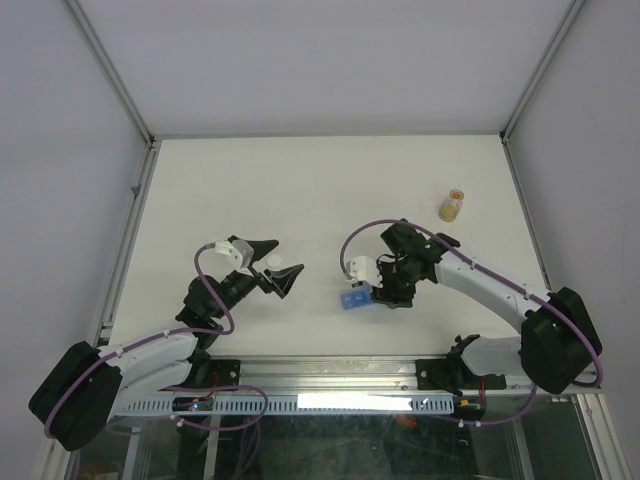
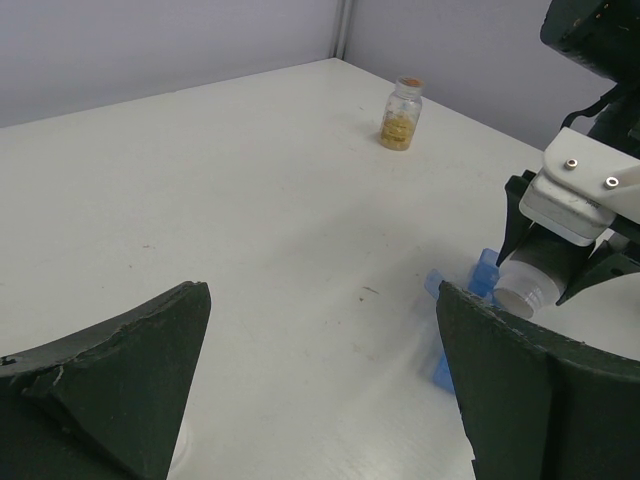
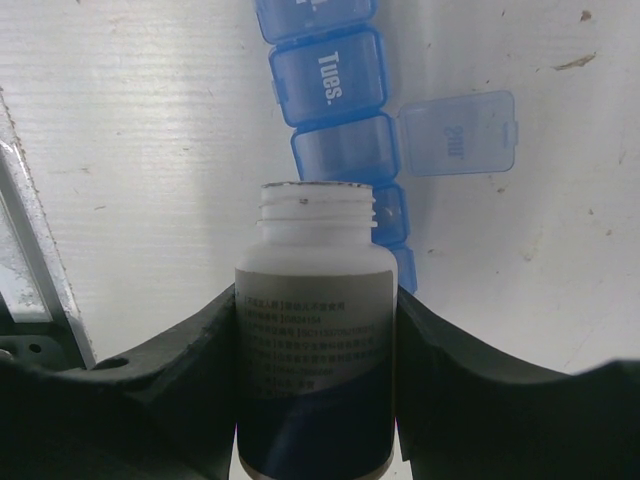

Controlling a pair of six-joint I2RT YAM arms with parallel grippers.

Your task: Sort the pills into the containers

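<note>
Jaws of the right gripper (image 3: 315, 300) are clamped on the sides of a white bottle (image 3: 315, 330), one finger to each side of its grey label. The right wrist view shows what the others do not: the bottle has no cap, and its threaded mouth points forward out of the jaws onto the blue pill organiser (image 3: 325, 75). The organiser runs straight ahead of the fingertips. Its cell marked "Tues." is closed, and the cell nearest the bottle's mouth has its lid (image 3: 458, 133) flipped open to the right. No view shows the pills clearly enough to place them, and the inside of the open cell looks empty.

From above, the bottle is hidden under the right gripper and the organiser shrinks to a blue patch on the table (image 1: 300, 190), but that view shows both arms, with the left one well apart from the organiser.

The left gripper (image 2: 320, 290) has its jaws wide apart, holding nothing. Its wrist view looks out between the two dark fingers: the organiser and the tilted bottle sit ahead, beyond the right-hand finger, and a small amber jar (image 2: 401, 114) stands upright far ahead. The top view alone shows a small white round thing (image 1: 272, 261) between these jaws; I cannot tell what it is.
</note>
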